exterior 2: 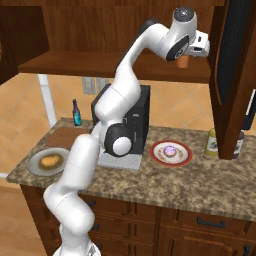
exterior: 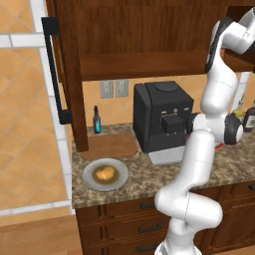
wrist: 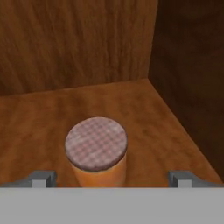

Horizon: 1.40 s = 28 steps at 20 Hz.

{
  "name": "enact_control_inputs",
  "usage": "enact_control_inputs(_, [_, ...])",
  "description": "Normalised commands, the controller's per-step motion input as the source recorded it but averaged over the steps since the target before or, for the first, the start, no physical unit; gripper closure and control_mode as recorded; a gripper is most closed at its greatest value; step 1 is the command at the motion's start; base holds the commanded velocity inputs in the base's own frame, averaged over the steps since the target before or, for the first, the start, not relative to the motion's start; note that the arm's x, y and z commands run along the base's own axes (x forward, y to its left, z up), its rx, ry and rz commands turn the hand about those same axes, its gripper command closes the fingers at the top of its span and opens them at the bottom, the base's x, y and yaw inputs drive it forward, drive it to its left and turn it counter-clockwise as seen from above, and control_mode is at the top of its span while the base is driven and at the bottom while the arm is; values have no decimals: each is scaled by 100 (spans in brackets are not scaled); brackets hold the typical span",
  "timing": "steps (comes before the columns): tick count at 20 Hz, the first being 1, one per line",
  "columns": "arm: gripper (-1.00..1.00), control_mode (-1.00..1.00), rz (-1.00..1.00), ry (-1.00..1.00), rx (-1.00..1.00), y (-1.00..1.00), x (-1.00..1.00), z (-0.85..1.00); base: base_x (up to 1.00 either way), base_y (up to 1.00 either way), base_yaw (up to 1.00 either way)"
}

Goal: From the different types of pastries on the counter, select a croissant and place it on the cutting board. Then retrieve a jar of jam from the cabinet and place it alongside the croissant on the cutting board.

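Tool (wrist: 112, 178) astride jar of jam (wrist: 97, 148), cabinet (wrist: 188, 78) corner beside.

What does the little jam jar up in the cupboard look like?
The jar of jam is a small, squat orange cylinder with a round, pinkish-brown checkered lid. It stands upright on the cabinet's wooden shelf, near the back corner. The claw is wide open, one tip on each side of the jar, not touching it. In the right base view it peeks out just beneath the hand.
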Motion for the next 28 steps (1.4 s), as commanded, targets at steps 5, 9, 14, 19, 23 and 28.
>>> enact_control_inputs(5, [-100,-100,-2,-1,0,3,12,0,0,0,0])
enact_control_inputs(9, [-100,-100,0,-5,0,0,13,-4,0,0,0])
enact_control_inputs(14, [-100,-100,0,-3,0,0,15,-2,0,0,0])
enact_control_inputs(19, [100,-100,0,0,0,0,13,0,0,0,0])
enact_control_inputs(23, [100,-100,0,0,0,0,6,0,0,0,0])
enact_control_inputs(28, [100,-100,0,1,0,0,3,0,0,0,0])
